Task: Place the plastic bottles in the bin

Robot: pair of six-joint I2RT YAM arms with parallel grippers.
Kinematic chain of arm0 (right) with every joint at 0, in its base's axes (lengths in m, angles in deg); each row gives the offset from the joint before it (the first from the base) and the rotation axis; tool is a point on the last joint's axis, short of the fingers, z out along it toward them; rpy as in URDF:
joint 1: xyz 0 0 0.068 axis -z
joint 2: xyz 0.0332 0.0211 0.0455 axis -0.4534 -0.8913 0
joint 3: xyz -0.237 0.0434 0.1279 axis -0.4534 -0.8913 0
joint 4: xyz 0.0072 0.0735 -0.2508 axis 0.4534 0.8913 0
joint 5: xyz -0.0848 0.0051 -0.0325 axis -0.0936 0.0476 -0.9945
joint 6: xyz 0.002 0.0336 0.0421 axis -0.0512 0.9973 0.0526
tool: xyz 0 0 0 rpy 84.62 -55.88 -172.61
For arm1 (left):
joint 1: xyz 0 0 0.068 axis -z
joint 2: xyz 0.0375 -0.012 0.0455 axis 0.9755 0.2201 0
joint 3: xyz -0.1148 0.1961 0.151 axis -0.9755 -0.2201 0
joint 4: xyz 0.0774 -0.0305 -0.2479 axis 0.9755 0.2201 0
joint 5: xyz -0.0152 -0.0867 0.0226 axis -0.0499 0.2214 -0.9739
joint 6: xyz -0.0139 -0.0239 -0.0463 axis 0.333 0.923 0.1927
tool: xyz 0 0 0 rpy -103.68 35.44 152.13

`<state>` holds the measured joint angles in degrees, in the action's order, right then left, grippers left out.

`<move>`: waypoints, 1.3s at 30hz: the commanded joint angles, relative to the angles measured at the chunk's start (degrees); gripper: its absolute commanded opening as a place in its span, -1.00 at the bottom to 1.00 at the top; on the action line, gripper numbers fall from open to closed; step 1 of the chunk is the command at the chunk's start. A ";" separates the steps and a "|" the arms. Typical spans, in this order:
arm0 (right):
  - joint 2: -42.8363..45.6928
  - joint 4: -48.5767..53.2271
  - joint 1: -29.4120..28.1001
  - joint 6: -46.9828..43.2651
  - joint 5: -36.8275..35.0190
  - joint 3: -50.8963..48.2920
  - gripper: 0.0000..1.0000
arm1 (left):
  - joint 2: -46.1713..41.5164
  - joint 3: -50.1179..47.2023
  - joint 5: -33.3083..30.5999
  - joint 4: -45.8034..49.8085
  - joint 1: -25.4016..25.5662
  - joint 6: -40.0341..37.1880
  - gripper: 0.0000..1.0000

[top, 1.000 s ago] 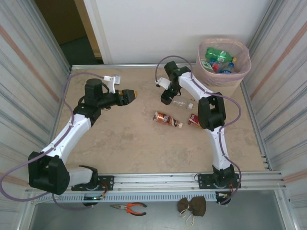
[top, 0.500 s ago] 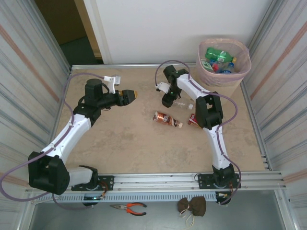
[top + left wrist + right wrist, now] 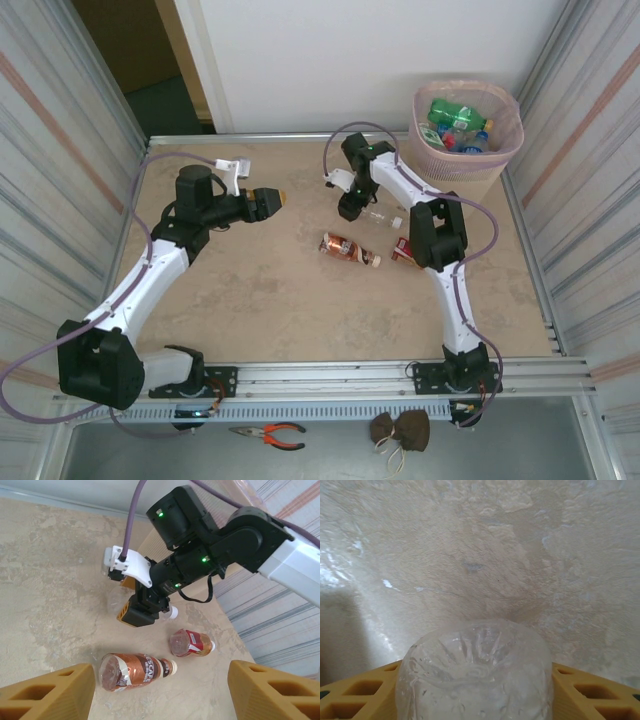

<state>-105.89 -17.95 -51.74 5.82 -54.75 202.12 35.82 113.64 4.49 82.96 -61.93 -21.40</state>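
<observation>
A clear bottle (image 3: 380, 215) with a white cap lies on the table, and my right gripper (image 3: 347, 208) is shut on its base end. In the right wrist view the clear bottle (image 3: 475, 675) fills the gap of the right gripper (image 3: 475, 692), touching both yellow fingers. A brown-labelled bottle (image 3: 347, 247) (image 3: 132, 670) and a red-labelled bottle (image 3: 403, 250) (image 3: 191, 642) lie just in front. My left gripper (image 3: 275, 198) (image 3: 160, 685) hovers open and empty left of them. The pale pink bin (image 3: 512, 125) at the far right corner holds several bottles (image 3: 455, 115).
Striped curtains close in both sides of the table. Orange-handled pliers (image 3: 268, 432) and a brown pouch (image 3: 400, 430) lie on the ledge in front of the arm bases.
My right gripper has lowered slightly onto the clear bottle and its jaws have closed in on it. The left arm has not moved.
</observation>
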 commanded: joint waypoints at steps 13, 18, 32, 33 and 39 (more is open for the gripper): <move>21.20 0.44 2.54 10.01 17.17 5.36 0.13 | -1.68 1.16 -0.26 0.16 -0.51 -0.45 0.42; 27.47 -4.47 5.76 16.01 25.13 5.35 0.13 | -1.20 1.38 -0.15 -0.23 -0.53 -0.36 0.42; 35.17 -33.37 23.69 48.08 38.84 4.74 0.04 | -1.34 1.23 -0.07 -0.95 -0.59 0.37 0.42; 34.61 -34.90 25.04 50.81 37.83 4.94 0.03 | -1.35 1.23 -0.06 -1.06 -0.56 0.47 0.42; 28.79 -30.08 30.55 60.34 29.25 10.72 -0.02 | -1.83 0.95 -0.15 -1.09 -0.50 0.57 0.42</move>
<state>-74.31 -48.68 -22.41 57.53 -21.42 209.16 35.78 113.66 4.47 82.94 -61.98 -21.18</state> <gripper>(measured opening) 0.556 0.708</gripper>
